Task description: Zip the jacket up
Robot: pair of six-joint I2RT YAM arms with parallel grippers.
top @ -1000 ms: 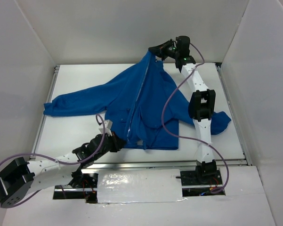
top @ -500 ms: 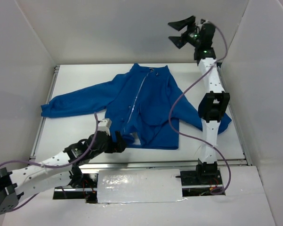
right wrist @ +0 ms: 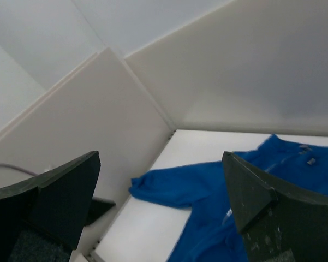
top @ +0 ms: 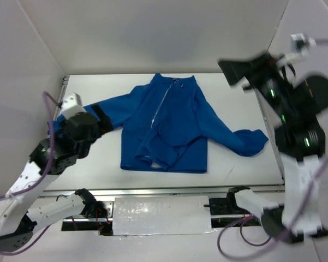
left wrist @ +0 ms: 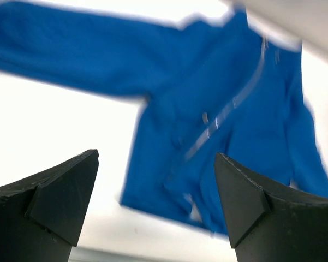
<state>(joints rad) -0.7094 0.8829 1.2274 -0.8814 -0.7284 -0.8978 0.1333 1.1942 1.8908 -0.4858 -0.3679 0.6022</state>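
Top external view: a small royal-blue fleece jacket [top: 177, 128] lies front up on the white surface [top: 98, 166]. Its stand-up collar [top: 174, 80] is at the far edge and its hem is nearest the arm bases. The left end effector [top: 101, 121] hangs above the surface with its fingers spread wide and nothing between them. One long sleeve [top: 121, 106] runs beneath it, and the jacket's body lies just beyond it, toward the right arm's side. The right end effector [top: 241, 71], smeared by motion blur, sits high near the white enclosure wall [top: 153, 33]. It is also wide apart and empty, with the jacket below it and well apart. The other sleeve [top: 243, 141] trails out below that arm.

A white centre zipper [top: 158, 112] runs from the collar toward the hem, where the front panel is rumpled. How far the zipper is closed cannot be told.

Left wrist view: past the gaping left end effector [left wrist: 155, 158] the jacket appears blurred, crossed diagonally by the zipper [left wrist: 229, 103].

Right wrist view: past the spread right end effector [right wrist: 161, 155] the jacket lies far below.
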